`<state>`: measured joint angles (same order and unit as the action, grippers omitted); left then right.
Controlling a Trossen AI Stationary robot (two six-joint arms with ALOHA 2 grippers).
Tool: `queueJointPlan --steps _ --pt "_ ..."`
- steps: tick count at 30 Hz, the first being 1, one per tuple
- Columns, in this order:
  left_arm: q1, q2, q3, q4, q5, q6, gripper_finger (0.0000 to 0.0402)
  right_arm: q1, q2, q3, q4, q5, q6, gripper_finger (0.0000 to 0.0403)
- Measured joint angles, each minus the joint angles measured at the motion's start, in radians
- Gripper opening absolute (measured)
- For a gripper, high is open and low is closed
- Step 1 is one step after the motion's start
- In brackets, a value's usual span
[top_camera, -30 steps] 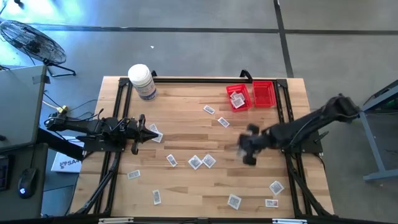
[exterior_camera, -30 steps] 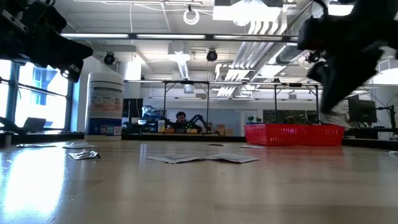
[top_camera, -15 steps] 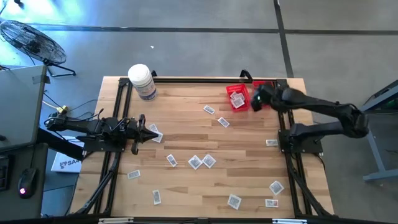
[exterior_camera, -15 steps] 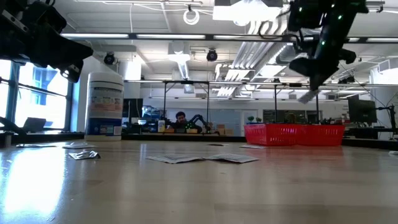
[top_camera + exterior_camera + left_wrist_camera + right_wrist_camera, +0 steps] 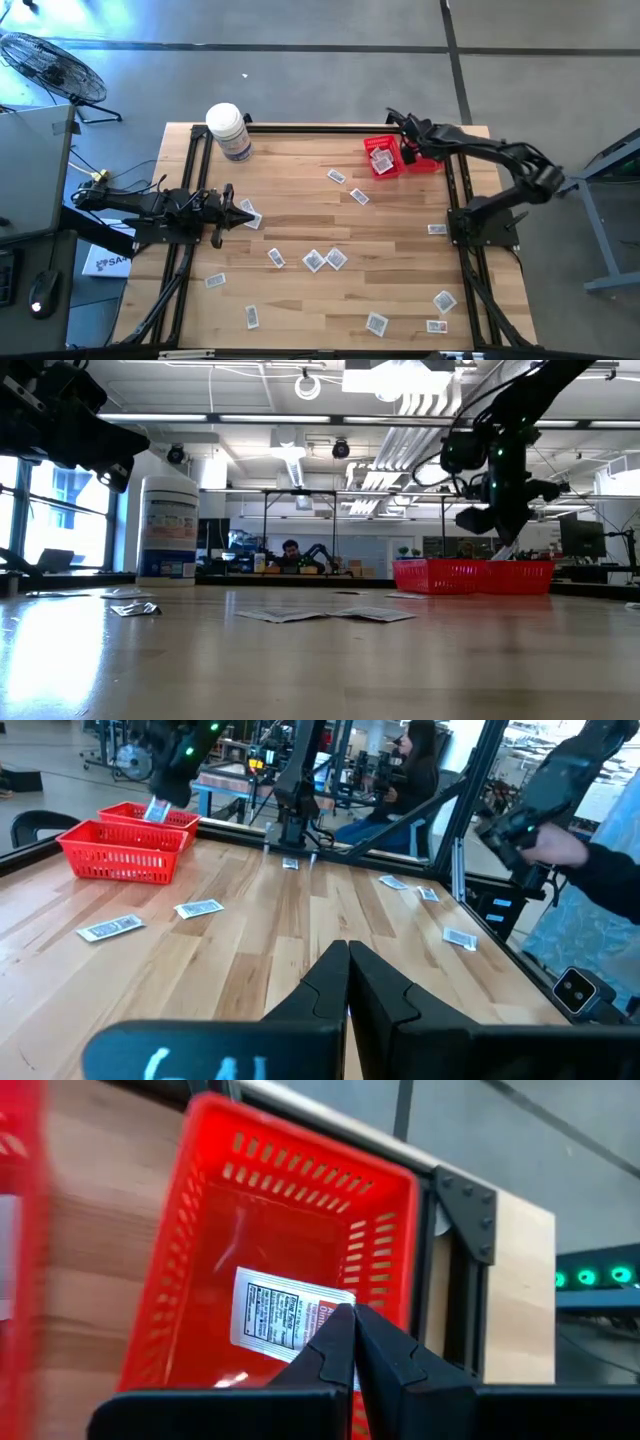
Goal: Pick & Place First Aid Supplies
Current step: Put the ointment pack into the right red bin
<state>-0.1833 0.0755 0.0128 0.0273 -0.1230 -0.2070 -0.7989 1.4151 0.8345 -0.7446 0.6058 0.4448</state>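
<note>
The large white plastic bottle (image 5: 229,130) with a purple label serves as the landmark, standing at the far left corner of the pale wooden plank table (image 5: 300,290). Its label carries printed lines too small to read.

Nearer than the bottle, over the table's left edge, waits the left gripper (image 5: 243,214), its dark fingers pressed together with nothing between them; a packet lies just beside its tip. In its wrist view white markings on the dark housing cannot be made out.

Scattered well right of and nearer than the bottle are the small flat white first aid packets (image 5: 324,260), a cluster of three mid-table, others along the near edge and toward the right side. Their print is too small to read from above.

Far right of the bottle, along the same far edge, sit two small red mesh plastic baskets (image 5: 383,158) side by side; the left one already contains packets. The right gripper (image 5: 408,150) hangs over the baskets, fingers closed on one white packet with black text and a red block (image 5: 284,1314), held above the right-hand basket's floor. Its wording is unreadable.
</note>
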Motion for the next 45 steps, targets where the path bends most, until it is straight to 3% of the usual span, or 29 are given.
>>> queueJointPlan --steps 9,22,30,38,45 --pt "0.000 0.000 0.000 0.000 0.000 0.000 0.0001 -0.027 0.095 0.000 0.077 -0.048 -0.072 0.0014" --pt "0.000 0.000 0.000 0.000 0.000 0.000 0.0001 0.023 -0.005 0.117 -0.080 -0.064 -0.131 0.0118" --pt "0.000 0.000 0.000 0.000 0.000 0.000 0.0001 0.366 -0.022 0.133 -0.060 -0.188 -0.041 0.0129" --pt "0.000 0.000 0.000 0.000 0.000 0.000 0.0001 0.726 -0.020 0.133 0.133 -0.333 0.052 0.0129" --pt "0.000 0.000 0.000 0.000 0.000 0.000 0.0001 0.955 0.065 0.133 0.295 -0.362 0.090 0.0129"
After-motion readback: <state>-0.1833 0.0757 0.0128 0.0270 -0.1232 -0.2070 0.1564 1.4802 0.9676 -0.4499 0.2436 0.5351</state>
